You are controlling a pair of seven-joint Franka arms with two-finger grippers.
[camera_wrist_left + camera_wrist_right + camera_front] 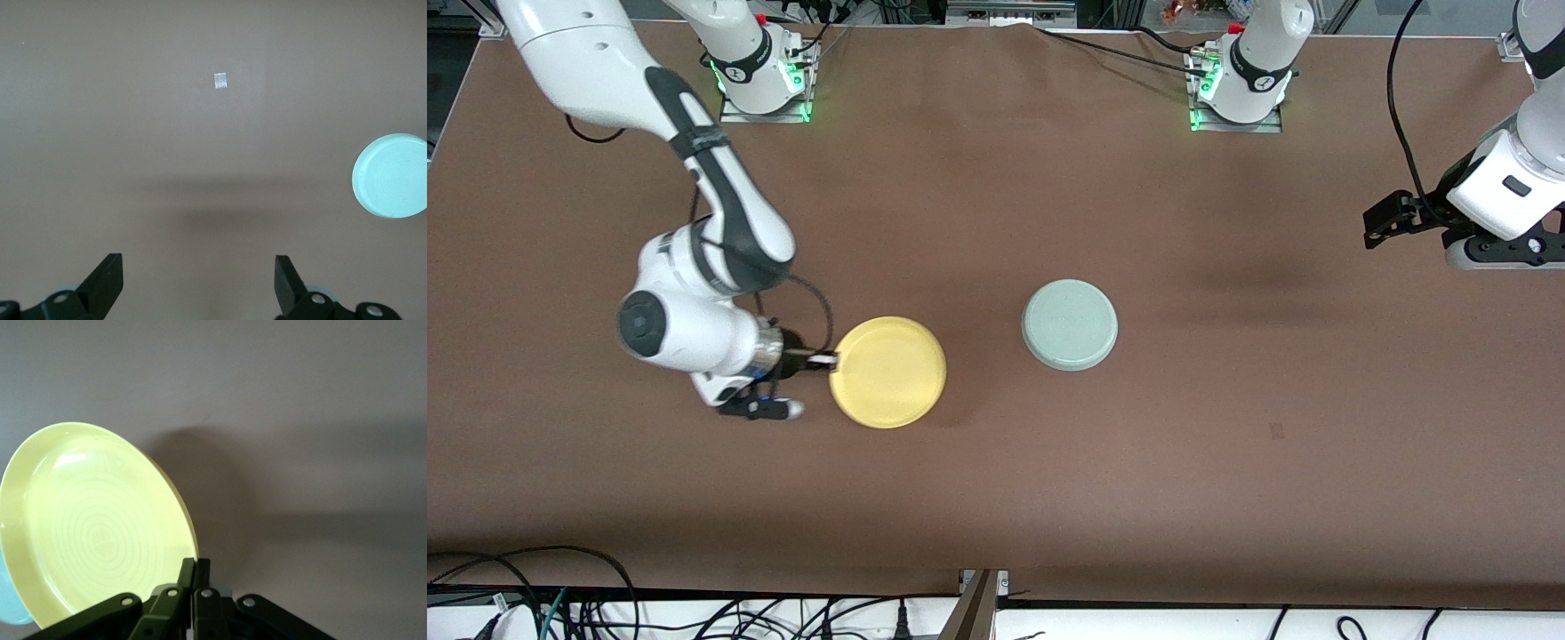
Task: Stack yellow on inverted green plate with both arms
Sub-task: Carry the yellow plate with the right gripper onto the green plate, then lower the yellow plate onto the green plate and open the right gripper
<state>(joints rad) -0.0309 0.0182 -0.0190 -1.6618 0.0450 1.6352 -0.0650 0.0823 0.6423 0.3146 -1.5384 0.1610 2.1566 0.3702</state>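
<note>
The yellow plate (887,372) is toward the right arm's end of the table, open side up. My right gripper (832,360) is shut on its rim at the edge facing that arm. In the right wrist view the fingers (195,568) pinch the rim of the yellow plate (93,520), which casts a wide shadow on the table. The pale green plate (1069,324) lies upside down near the table's middle, apart from the yellow one. It also shows in the left wrist view (390,175). My left gripper (1376,222) hangs open over bare table at the left arm's end (198,280).
A small tape mark (1277,431) sits on the brown table (1227,498), nearer the front camera than the green plate. The same tape mark (221,81) shows in the left wrist view. Cables (560,596) run along the front edge.
</note>
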